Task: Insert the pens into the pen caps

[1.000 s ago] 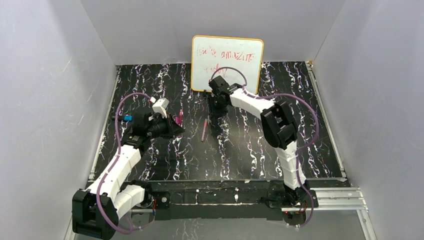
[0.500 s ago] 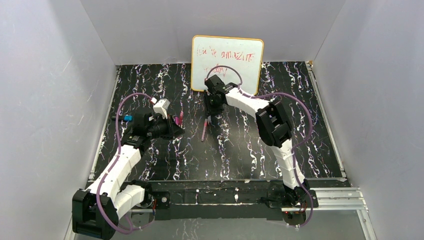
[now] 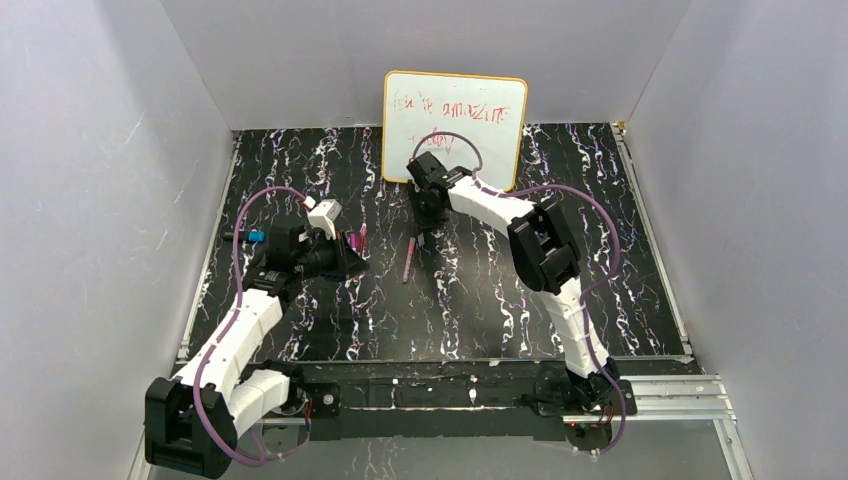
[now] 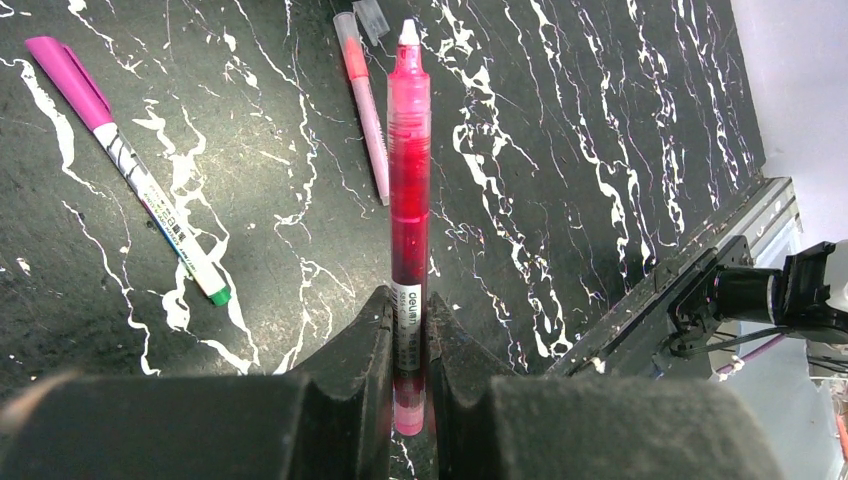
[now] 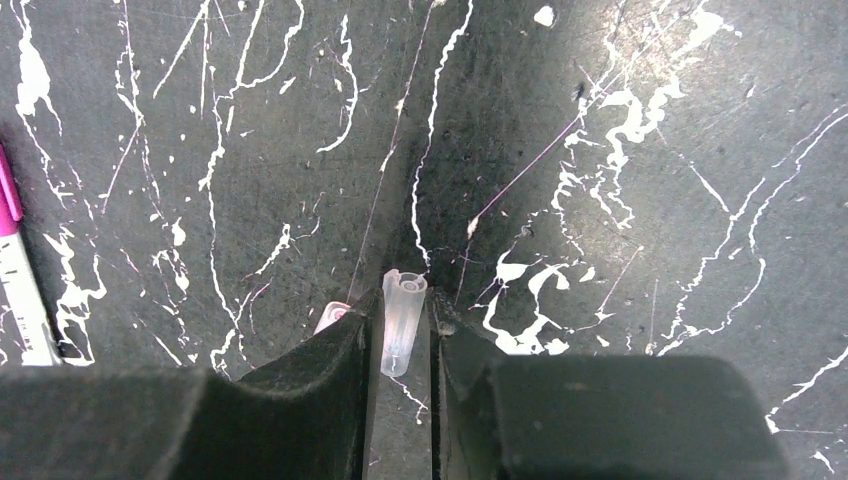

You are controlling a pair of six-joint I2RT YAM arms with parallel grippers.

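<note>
My left gripper (image 4: 408,300) is shut on a pink-red pen (image 4: 409,180) and holds it by the rear end, tip pointing away, above the black marbled table; it shows at the left in the top view (image 3: 350,255). My right gripper (image 5: 400,305) is still partly open round a clear grey pen cap (image 5: 402,325) standing between its fingertips, close to the table in front of the whiteboard (image 3: 425,205). A pinkish cap (image 5: 332,316) peeks out beside the left finger. A slim pink pen (image 4: 362,110) and a white pen with a magenta end (image 4: 130,170) lie on the table.
A whiteboard (image 3: 455,125) with red writing stands at the back, just behind my right gripper. A small grey cap (image 4: 370,18) lies by the slim pen's far end. A pen (image 3: 409,258) lies mid-table. A metal rail (image 3: 480,385) runs along the near edge.
My right gripper has moved a little left and back toward the whiteboard. My left gripper with the pen has shifted slightly.
</note>
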